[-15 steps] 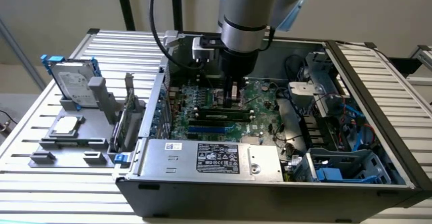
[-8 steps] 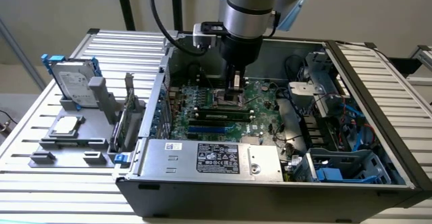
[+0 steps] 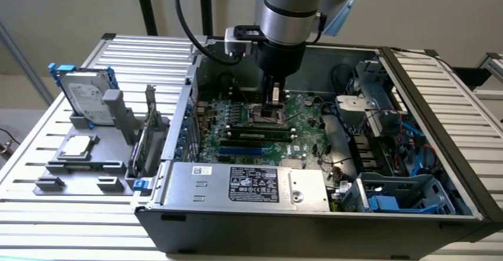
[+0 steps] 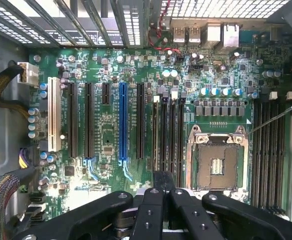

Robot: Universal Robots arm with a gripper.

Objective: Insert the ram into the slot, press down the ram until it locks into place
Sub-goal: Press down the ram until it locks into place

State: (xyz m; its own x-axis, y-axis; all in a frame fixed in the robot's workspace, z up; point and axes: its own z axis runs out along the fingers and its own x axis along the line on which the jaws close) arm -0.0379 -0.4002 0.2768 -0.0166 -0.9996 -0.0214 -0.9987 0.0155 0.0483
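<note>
- The pincer [image 3: 275,99] hangs inside the open computer case [image 3: 314,225], low over the motherboard [image 3: 235,119], beside the bare CPU socket [image 3: 263,115].
- In the wrist view the pincer [image 4: 161,192] has its fingers [image 4: 178,210] drawn together; whether anything sits between them cannot be told from here.
- The ram [image 3: 260,135] lies seated lengthwise in the slot [image 3: 260,131], one of the black memory sockets just in front of the CPU socket in the exterior view, apart from the pincer.
- In the wrist view a bank of long black sockets [image 4: 168,135] stands beside the CPU socket [image 4: 216,162], directly ahead of the fingertips; which of them holds the stick cannot be told there.
- A bright blue expansion slot [image 4: 123,122] runs parallel to them, further off.
- On the slatted tabletop [image 3: 70,214], to the exterior view's left of the case, a grey fixture [image 3: 86,167] carries an upright hard drive [image 3: 85,99] and a flat processor [image 3: 79,146].
</note>
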